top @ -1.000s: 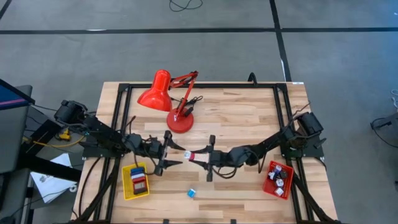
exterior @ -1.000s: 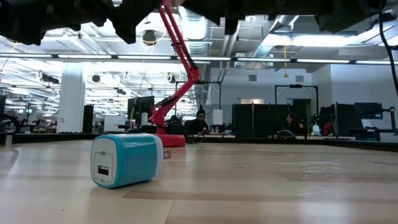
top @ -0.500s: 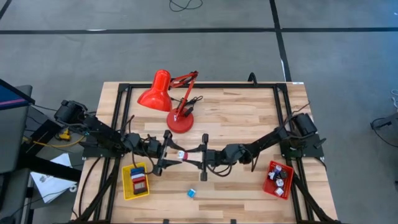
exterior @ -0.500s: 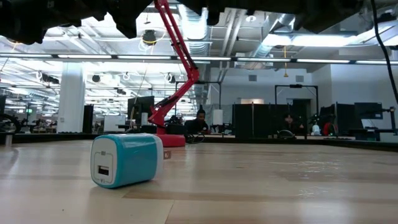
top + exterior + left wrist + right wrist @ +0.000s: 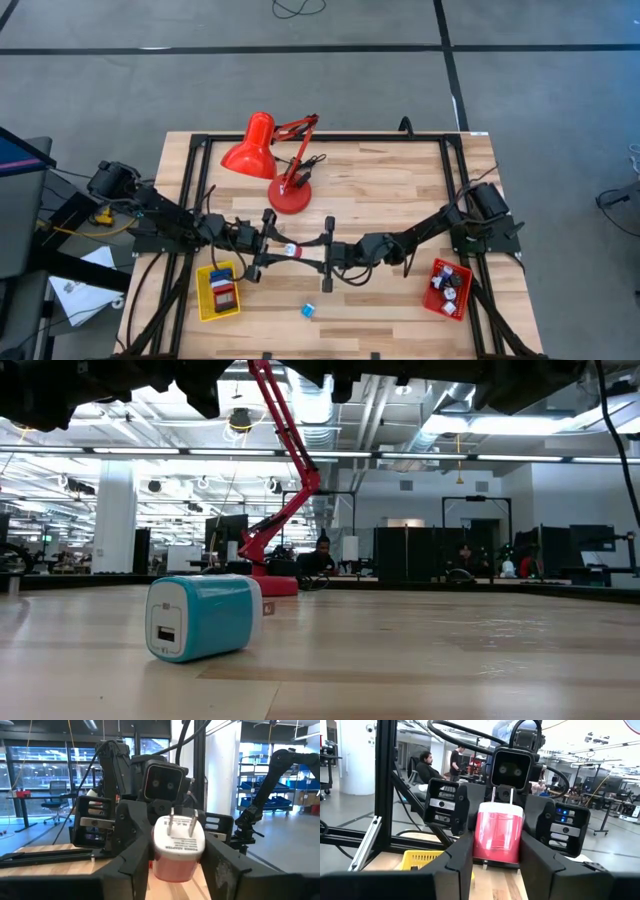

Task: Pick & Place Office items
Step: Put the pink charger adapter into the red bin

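The table point(image 5: 400, 190) is pale planked wood with a smooth matt face, the red-and-white plug adapter point(image 5: 498, 836) and the teal-and-white charger block point(image 5: 203, 617) look like glossy smooth plastic, and the adapter's two prongs are bright metal.

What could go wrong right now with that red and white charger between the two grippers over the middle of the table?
1. The red and white charger hangs above the table in the right gripper. If it releases before the left gripper grips firmly, the charger could drop.
2. The grippers sit nose to nose, so a small misjudged move could knock them together or twist the charger.
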### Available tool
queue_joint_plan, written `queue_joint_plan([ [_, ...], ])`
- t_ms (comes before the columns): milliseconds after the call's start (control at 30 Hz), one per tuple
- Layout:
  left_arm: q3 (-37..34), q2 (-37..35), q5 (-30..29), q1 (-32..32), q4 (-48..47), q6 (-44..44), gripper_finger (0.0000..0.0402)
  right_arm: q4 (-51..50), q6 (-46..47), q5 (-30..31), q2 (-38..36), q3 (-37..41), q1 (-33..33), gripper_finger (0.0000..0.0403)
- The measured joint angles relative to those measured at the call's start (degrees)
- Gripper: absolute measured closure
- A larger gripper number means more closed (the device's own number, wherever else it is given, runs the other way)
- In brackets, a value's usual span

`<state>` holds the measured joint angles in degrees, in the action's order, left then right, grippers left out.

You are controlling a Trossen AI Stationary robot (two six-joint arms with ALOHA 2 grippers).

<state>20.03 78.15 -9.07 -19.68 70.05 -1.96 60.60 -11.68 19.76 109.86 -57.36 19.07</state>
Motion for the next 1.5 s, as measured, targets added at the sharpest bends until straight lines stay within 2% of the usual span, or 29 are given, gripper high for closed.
queue_joint_plan([
  [167, -0.02, 0.00, 0.00, 0.00, 0.16, 0.06, 0.0256, 0.00, 0.57, -0.05, 0.00, 0.00, -0.02, 0.0278],
  [367, -0.02, 0.00, 0.29, 0.00, -0.52, 0.96, 0.0254, -2.07, 0.53, -0.32, -0.13, 0.00, 0.00, 0.0237],
  [567, -0.24, 0.09, 0.56, -0.07, -4.42, 2.83, 0.0261, -9.40, -0.37, -0.27, -0.49, -0.09, 1.08, 0.0205],
  [733, 0.04, 0.09, 0.25, 0.00, -11.05, 5.84, 0.0262, -21.70, 1.47, 0.44, -3.65, -0.02, 1.94, 0.0174],
  [800, 0.11, -0.02, -0.16, 0.00, -14.08, 6.65, 0.0262, -26.70, 5.60, 1.66, -5.75, 0.00, 2.14, 0.0154],
  [900, 0.09, 0.00, -2.96, -0.02, -18.31, 5.51, 0.0262, -34.15, 17.44, 4.67, -9.30, 0.00, 1.34, 0.0124],
  [1000, 0.40, 0.00, -8.96, 0.00, -23.20, 1.87, 0.0262, -42.48, 32.72, 5.53, -12.52, 0.00, -1.08, 0.0103],
  [1167, 3.99, 0.00, -19.20, 0.00, -34.64, -1.13, 0.0262, -53.25, 47.61, 2.57, -16.92, 0.00, -4.12, 0.0091],
  [1333, 8.31, 0.00, -25.29, 0.41, -44.26, -1.26, 0.0262, -57.30, 50.71, 2.81, -15.97, -2.38, -6.36, 0.0091],
  [1433, 9.85, 0.00, -26.60, 1.15, -47.37, -1.24, 0.0262, -61.49, 50.63, 2.78, -12.40, -7.64, -7.68, 0.0091],
  [1500, 10.21, 0.00, -26.68, 1.52, -48.30, -1.22, 0.0262, -68.24, 50.91, 2.67, -9.78, -11.87, -8.32, 0.0091],
])
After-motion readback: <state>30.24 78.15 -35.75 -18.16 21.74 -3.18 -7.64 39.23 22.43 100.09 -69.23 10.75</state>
